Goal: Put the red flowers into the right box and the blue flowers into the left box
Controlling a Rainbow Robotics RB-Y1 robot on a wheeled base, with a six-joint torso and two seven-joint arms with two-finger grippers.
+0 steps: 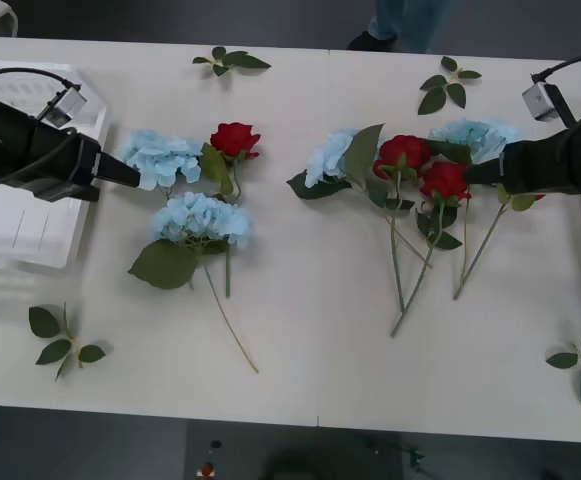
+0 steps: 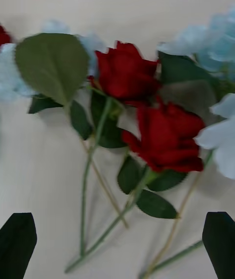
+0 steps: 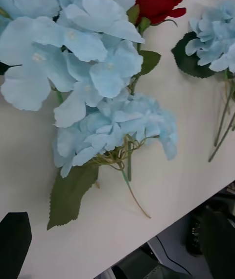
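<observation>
At right of frame, the right gripper, fingers apart, nears two touching roses; closing could snag both, or neighbouring blue flowers.

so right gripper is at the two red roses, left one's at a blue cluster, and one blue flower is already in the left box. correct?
Not quite: the front view shows the left box holding no flower; all blue flowers lie on the table. The rest is right.
</observation>
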